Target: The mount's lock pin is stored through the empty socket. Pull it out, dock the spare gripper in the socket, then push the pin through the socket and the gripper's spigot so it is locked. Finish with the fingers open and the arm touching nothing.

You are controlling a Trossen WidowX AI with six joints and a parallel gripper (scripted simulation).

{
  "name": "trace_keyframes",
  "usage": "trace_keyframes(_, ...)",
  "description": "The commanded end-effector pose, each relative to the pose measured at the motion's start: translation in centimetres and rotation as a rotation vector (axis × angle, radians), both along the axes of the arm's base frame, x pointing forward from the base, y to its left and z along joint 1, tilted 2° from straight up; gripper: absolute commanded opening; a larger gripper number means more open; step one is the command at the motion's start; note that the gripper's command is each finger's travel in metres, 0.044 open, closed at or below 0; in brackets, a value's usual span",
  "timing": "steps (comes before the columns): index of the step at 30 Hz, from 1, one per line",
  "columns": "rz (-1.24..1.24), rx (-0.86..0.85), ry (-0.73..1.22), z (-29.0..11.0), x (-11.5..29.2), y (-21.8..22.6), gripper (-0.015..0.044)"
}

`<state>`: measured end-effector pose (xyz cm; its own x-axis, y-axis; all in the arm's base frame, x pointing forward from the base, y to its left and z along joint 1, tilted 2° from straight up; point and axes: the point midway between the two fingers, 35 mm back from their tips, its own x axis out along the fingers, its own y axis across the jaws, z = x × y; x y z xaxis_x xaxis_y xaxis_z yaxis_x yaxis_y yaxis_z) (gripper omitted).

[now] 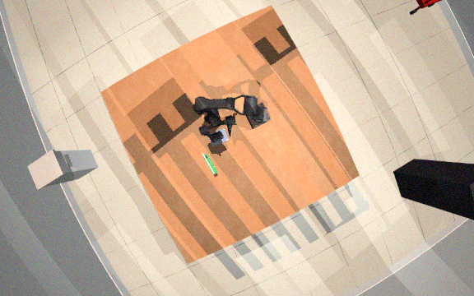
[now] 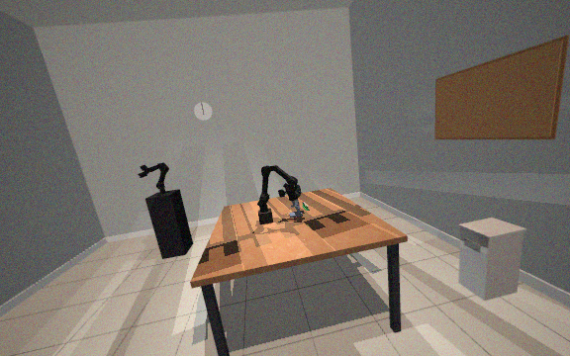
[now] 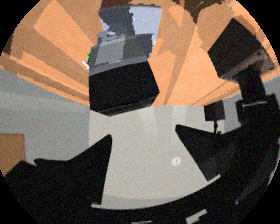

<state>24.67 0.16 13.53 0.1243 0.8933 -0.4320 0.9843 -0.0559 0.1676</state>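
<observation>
The grey-blue mount [image 1: 223, 136] [image 2: 295, 215] [image 3: 145, 22] stands on the wooden table [image 1: 286, 173] [image 2: 285, 247], left of the arm's base. The dark spare gripper [image 3: 122, 88] sits upright at the mount's socket; how deep it sits is not visible. The green lock pin [image 1: 210, 164] [image 2: 305, 206] lies flat on the table a short way from the mount, outside the socket. My gripper [image 1: 213, 127] [image 2: 294, 199] [image 3: 144, 132] is open and empty, a little above the spare gripper, with its fingers apart from it.
The arm's base [image 1: 258, 116] [image 2: 265, 217] stands on the table next to the mount. Off the table stand a black pedestal [image 1: 447, 185] [image 2: 168, 229] with a second arm, and a pale box [image 1: 60, 166] [image 2: 490, 257] on the floor.
</observation>
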Motion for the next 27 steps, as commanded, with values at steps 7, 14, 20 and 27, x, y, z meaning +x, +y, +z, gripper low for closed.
trace_keyframes(7,-0.029,-0.027,-0.017,1.9,-0.2,0.3,0.044)
trace_keyframes(14,-0.053,-0.045,-0.026,3.1,-0.4,0.4,0.044)
trace_keyframes(20,-0.073,-0.06,-0.033,4.1,-0.5,0.6,0.044)
trace_keyframes(27,-0.07,-0.06,-0.026,3.7,-0.6,0.6,0.044)
